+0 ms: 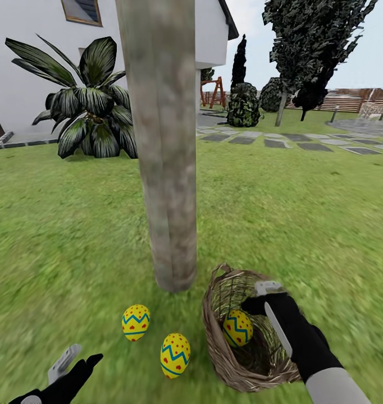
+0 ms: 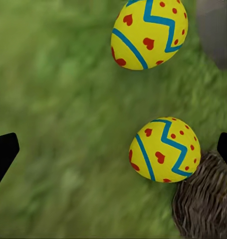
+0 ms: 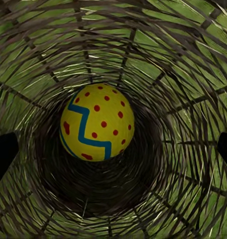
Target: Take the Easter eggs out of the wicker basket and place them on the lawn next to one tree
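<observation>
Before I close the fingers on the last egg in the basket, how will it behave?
The egg looks smooth and rounded, so it may slip out of a light pinch. It sits loose at the bottom of the wicker basket, so a nudge would probably roll it against the weave. The basket tapers, so pressing down sideways might tip it.

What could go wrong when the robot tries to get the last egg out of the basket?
The last egg sits deep at the narrow bottom of the wicker basket. The open right end effector, inside the rim, might snag the twigs or tip the basket. A round egg may also slip from the fingers. A tipped basket could bump the two eggs lying beside the tree.
</observation>
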Motion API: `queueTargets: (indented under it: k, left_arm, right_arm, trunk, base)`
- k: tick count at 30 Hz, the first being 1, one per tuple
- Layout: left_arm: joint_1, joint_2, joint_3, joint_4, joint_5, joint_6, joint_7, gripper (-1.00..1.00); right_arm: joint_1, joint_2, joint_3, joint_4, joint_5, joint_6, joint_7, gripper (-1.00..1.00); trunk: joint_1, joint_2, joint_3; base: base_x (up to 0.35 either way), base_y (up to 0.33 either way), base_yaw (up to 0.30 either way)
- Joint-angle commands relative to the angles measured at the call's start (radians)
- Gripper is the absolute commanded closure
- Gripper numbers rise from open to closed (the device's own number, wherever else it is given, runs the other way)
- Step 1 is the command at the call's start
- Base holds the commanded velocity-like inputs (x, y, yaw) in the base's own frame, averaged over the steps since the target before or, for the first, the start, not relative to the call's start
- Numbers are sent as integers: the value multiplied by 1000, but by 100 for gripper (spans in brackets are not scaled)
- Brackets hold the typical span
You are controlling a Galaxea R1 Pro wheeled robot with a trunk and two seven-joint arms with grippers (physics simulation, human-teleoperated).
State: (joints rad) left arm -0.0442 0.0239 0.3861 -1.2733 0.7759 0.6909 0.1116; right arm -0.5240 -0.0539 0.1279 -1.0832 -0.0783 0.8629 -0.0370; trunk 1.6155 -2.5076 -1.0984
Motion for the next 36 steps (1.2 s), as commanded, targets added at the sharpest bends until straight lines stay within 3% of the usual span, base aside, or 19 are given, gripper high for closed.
queueTargets:
  k: [1,7,22,25,26,28,30,36]
  left_arm:
    - [0,1,1,-3,14,0,7,-100]
    - [0,0,2,-4,15,-9,15,-100]
    - [0,7,3,11,15,-13,13,-100]
    - [0,6,3,11,13,-13,19,-100]
    - [0,5,3,11,12,-13,20,-100]
    - [0,4,3,11,12,-13,21,-100]
    - [0,3,3,11,11,-13,23,-100]
    - [0,2,2,11,11,-13,23,-100]
  right_arm:
    - [-1,6,1,8,-7,3,-6,-100]
    - [-12,37,-1,76,-9,-6,-10,-100]
    - [-28,52,-11,119,-23,-55,-35,-100]
    - [-28,71,-13,122,-36,-56,-54,-100]
    - [-28,93,-20,123,-42,-56,-77,-100]
    - [-28,110,-36,124,-46,-57,-107,-100]
    - [-28,130,-89,126,-51,-80,-157,-100]
    - [-35,151,-132,146,-71,-185,-189,-100]
  trunk:
    - [0,-1,-5]
    - [3,-2,-28]
    - [10,-6,-86]
    - [11,-6,-98]
    - [11,-6,-101]
    - [12,-7,-109]
    - [13,-7,-117]
    - [16,-9,-140]
  base:
    - [0,0,0]
    - [0,0,0]
    - [0,0,-20]
    - [0,0,-4]
    - [0,0,-2]
    - [0,0,-2]
    - [0,0,0]
    - [0,0,0]
